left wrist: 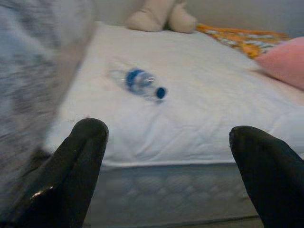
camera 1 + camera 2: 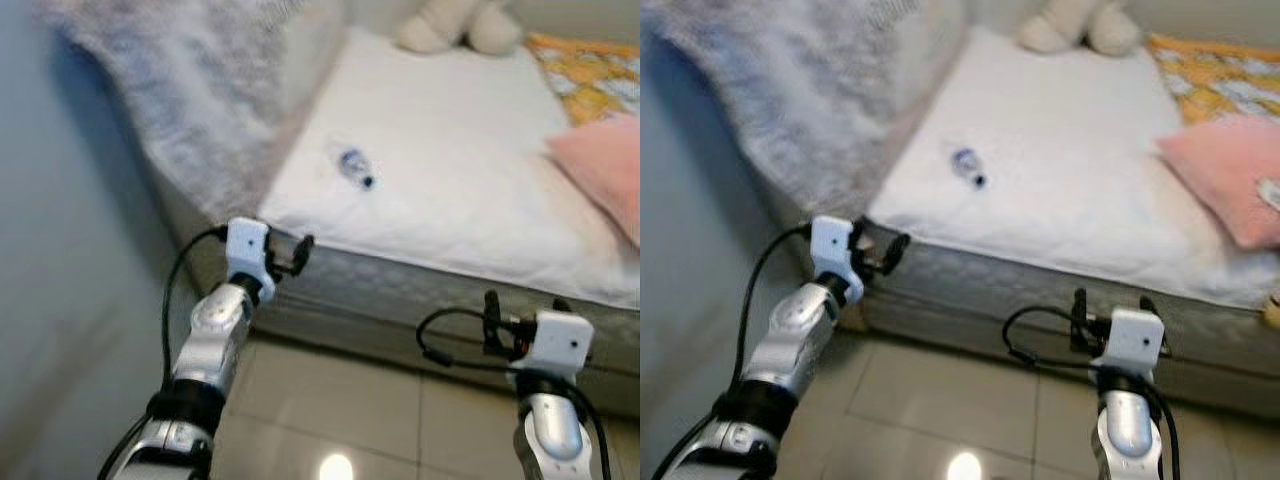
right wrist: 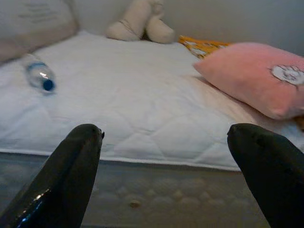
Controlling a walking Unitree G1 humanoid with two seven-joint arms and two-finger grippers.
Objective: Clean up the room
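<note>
A clear plastic bottle (image 2: 353, 166) with a blue label and blue cap lies on its side on the white mattress (image 2: 450, 180), near the left edge. My left gripper (image 2: 296, 252) is raised at the mattress's near left corner, open and empty, with the bottle (image 1: 139, 83) ahead between its fingers (image 1: 78, 161). My right gripper (image 2: 525, 318) hangs open in front of the bed's side, lower and to the right. Its wrist view shows the bottle (image 3: 40, 74) far to one side and a pink pillow (image 3: 259, 76).
A grey patterned pillow leans at the bed's left side. A cream plush toy (image 2: 460, 25) sits at the far end, with an orange patterned cloth (image 2: 590, 70) and the pink pillow (image 2: 605, 165) on the right. A wall (image 2: 60, 300) stands to the left; tiled floor (image 2: 340, 410) below.
</note>
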